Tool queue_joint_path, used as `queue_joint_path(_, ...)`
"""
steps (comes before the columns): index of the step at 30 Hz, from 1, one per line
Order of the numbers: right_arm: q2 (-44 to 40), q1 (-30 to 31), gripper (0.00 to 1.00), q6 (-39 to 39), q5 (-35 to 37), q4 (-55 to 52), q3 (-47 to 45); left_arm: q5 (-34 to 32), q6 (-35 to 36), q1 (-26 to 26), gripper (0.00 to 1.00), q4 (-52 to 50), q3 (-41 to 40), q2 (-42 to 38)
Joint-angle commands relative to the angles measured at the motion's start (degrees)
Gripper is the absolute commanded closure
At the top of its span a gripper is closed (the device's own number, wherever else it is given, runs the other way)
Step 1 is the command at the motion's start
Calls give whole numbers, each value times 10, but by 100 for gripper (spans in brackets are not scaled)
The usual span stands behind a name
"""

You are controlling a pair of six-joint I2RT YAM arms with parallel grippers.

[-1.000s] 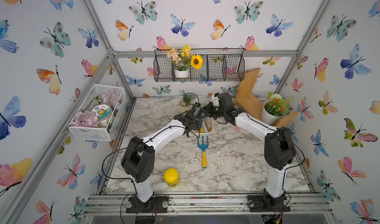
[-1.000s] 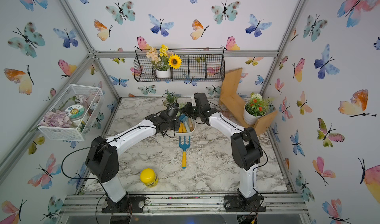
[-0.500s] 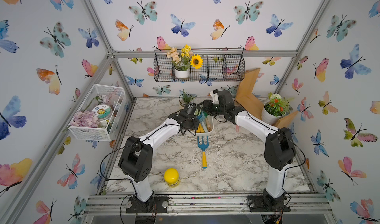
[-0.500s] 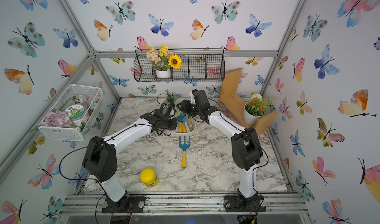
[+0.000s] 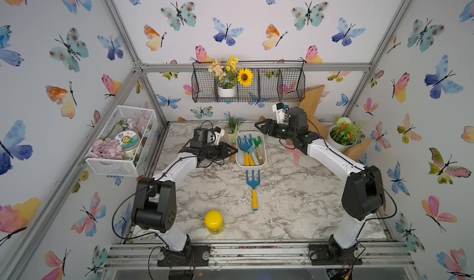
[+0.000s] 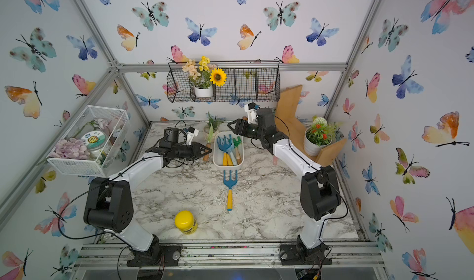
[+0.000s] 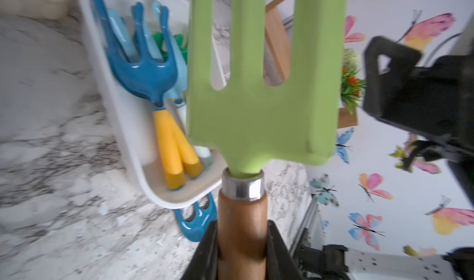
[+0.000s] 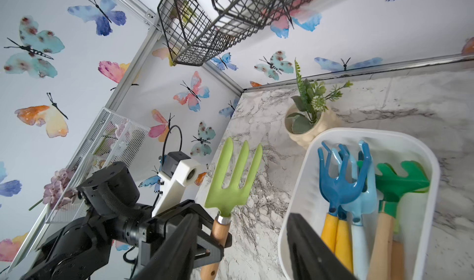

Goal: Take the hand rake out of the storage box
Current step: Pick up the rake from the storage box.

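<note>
In both top views the left fingers point(image 5: 227, 149) point(image 6: 202, 150) are clamped on the brown wood handle of the light green hand rake point(image 5: 232, 156) point(image 6: 206, 155). The rake is out of the white storage box point(image 5: 250, 166) point(image 6: 227, 166), just beside the box's left wall and up off the bench point(image 5: 295, 201) point(image 6: 269, 201). The right fingers point(image 5: 263, 124) point(image 6: 234, 126) are apart and hold nothing, up over the far end of the box. More tools lie in the box (blue ones and a dark green one). A blue fork point(image 5: 253, 186) point(image 6: 230, 186) lies on the bench just in front of the box; a yellow jar point(image 5: 214, 221) point(image 6: 186, 222) stands near the front edge.

In the left wrist view the hand rake point(image 7: 256, 106) fills the middle; the left fingers point(image 7: 278, 255) press on both sides of its handle; the storage box point(image 7: 123, 117) is beside it.

In the right wrist view the right fingers point(image 8: 307, 245) are wide apart with nothing between them. The hand rake point(image 8: 230, 186) points its three prongs up, outside the storage box point(image 8: 300, 188); the left fingers point(image 8: 205, 240) grip its handle.
</note>
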Motion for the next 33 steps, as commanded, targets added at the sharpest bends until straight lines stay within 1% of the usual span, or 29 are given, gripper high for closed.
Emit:
queue_joint_path(1,4,5,39,-34,-65,48,-17,159,-76,-2,92,141,-11,-18)
queue_joint_path(4,2,-1,39,-47,-90,71,-27,192,-113,-2,92,195,-18,-21)
queue_joint_path(6,-3,-10,39,-47,-105,99,-41,202,-126,-2,92,212,-18,-26)
queue_joint_path(9,-3,-25,38,-33,-147,164,-66,207,-135,-2,92,218,-15,-34)
queue_joint_path(11,1,-27,38,-23,-162,197,-74,207,-140,-3,92,220,-13,-39)
queue_joint_path(14,12,-27,38,-15,-167,220,-72,207,-171,-5,92,252,-17,-43)
queue_joint_path(17,28,-27,39,13,-177,266,-68,206,-200,-13,92,285,-17,-42)
queue_joint_path(19,38,-26,39,30,-185,296,-65,204,-202,-22,92,286,-13,-36)
queue_joint_path(27,66,-17,40,36,-211,316,-39,195,-210,-37,93,296,-4,-27)
queue_joint_path(33,71,-12,42,73,-238,391,-47,196,-224,-42,93,316,-7,-17)
